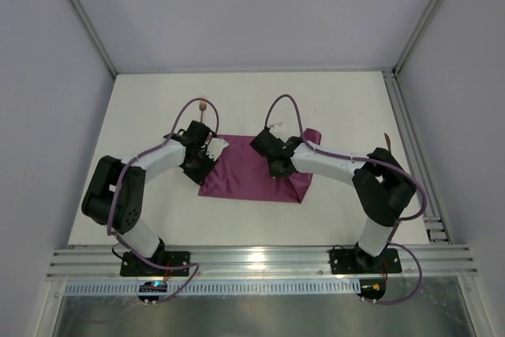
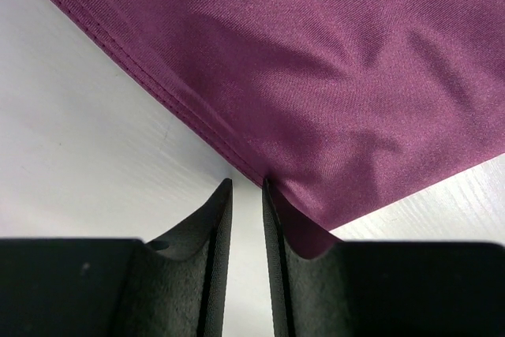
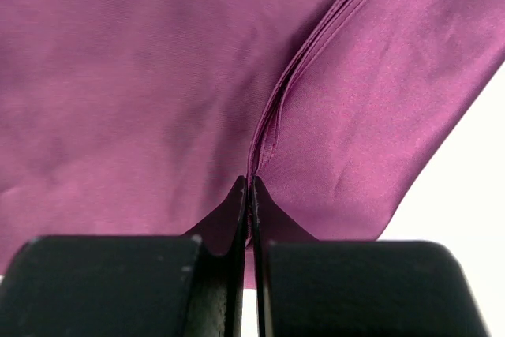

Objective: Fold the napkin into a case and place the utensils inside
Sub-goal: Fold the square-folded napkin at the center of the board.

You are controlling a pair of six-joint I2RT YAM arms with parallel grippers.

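Lying on the white table (image 1: 150,116) between the two arms, the magenta napkin (image 1: 248,175) forms a rough rectangle, with a bit of cloth sticking up at its far right corner. The right gripper (image 1: 267,151) sits over the napkin, right of the middle. In the right wrist view its jaws (image 3: 249,183) are clenched tight with no gap, and a stacked, hemmed edge of the cloth (image 3: 158,76) runs straight into the tips, so it is pinching the napkin there.

The left gripper (image 1: 213,147) is at the napkin's near left corner. In the left wrist view its fingers (image 2: 217,226) stand slightly apart, and only bare table shows in the slit between them. The napkin's stitched edge (image 2: 331,76) runs diagonally up to the tips and passes under the right-hand finger, which nothing is gripping.

A small copper-brown utensil (image 1: 203,106) lies on the table just beyond the left gripper, off the cloth. A second thin brown piece (image 1: 387,141) lies near the right rail, too small to identify
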